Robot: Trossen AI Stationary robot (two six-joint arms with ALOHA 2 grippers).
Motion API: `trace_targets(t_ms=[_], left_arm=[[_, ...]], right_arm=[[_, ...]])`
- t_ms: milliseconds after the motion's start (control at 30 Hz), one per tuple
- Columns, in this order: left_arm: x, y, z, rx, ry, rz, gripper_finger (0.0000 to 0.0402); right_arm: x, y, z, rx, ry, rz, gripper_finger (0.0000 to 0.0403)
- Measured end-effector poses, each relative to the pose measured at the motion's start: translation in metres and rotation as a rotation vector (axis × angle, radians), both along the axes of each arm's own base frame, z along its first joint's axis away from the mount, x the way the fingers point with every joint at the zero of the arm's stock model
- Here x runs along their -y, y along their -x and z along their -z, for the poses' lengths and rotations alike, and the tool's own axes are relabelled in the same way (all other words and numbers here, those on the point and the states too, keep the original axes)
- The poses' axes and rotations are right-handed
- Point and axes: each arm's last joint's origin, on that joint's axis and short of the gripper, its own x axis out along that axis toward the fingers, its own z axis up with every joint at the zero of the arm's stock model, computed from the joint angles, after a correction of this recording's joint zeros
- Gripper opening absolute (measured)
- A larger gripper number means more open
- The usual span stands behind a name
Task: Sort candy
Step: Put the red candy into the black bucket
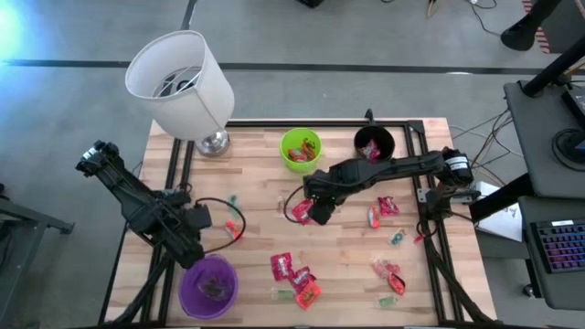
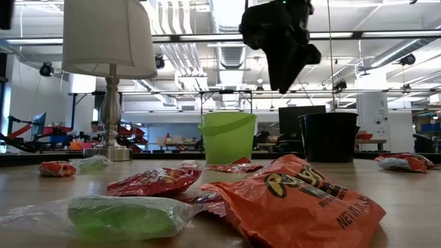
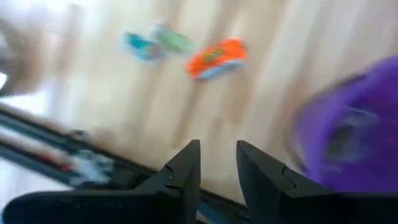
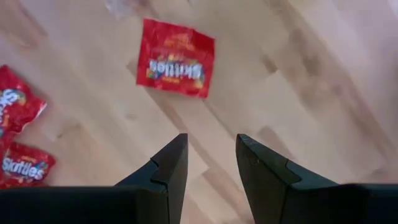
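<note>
Candy lies scattered on the wooden table [image 1: 347, 247]: red packets [image 1: 292, 274], an orange sweet [image 1: 233, 228], and small green and pink ones [image 1: 395, 239]. My right gripper [image 1: 317, 206] hangs open above the table's middle, clear of the surface in the low view [image 2: 282, 48]. A red Skittles packet [image 4: 175, 57] lies flat just ahead of its fingers. My left gripper [image 1: 197, 219] is open near the table's left side, beside the purple cup [image 1: 208, 285]. An orange sweet [image 3: 216, 58] and blue-green sweets [image 3: 152, 42] lie beyond it.
A green cup [image 1: 301, 149] and a black cup [image 1: 374, 143] stand near the far edge, each with candy inside. A white-shaded lamp [image 1: 183, 82] stands at the far left corner. A black frame [image 1: 430, 219] runs along the table's edges. An orange Reese's packet [image 2: 296, 200] lies near the low camera.
</note>
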Motion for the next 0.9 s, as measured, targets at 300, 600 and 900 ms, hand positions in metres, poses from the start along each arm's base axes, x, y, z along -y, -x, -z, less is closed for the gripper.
trace_targets(t_ms=[300,600,900], left_arm=[[-0.017,-0.009,-0.006,0.228,-0.285,-0.021,0.0086],[-0.043,-0.016,-0.016,0.368,-0.476,-0.121,0.0086],[-0.056,-0.015,-0.021,0.367,-0.509,-0.149,0.0086]], right_arm=[[-0.022,0.007,0.015,-0.048,-0.013,0.064,0.0128],[-0.029,0.014,0.031,-0.087,-0.022,0.139,0.0128],[-0.029,0.013,0.035,-0.091,-0.018,0.116,0.0128]])
